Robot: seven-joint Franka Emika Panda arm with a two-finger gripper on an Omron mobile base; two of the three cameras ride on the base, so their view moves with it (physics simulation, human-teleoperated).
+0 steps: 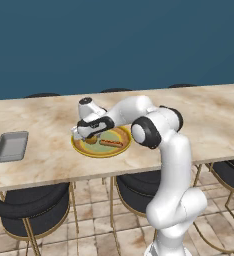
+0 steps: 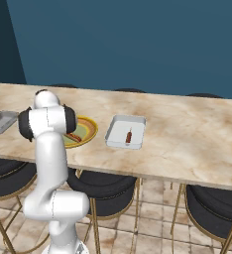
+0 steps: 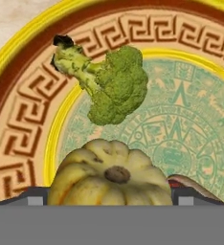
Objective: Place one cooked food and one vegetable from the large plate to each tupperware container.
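Long marble counter against a deep blue wall

A plain dark teal-blue wall (image 1: 114,40) runs behind a long counter (image 2: 197,129) with a beige, veined marble top and a thick pale edge. Black cushioned stools (image 1: 31,207) on thin brass-coloured legs are tucked under the near side, and dark seat backs (image 1: 116,90) peek above the far edge. The floor (image 2: 152,223) is tiled in mottled tan and brown stone. Lighting is even and soft.
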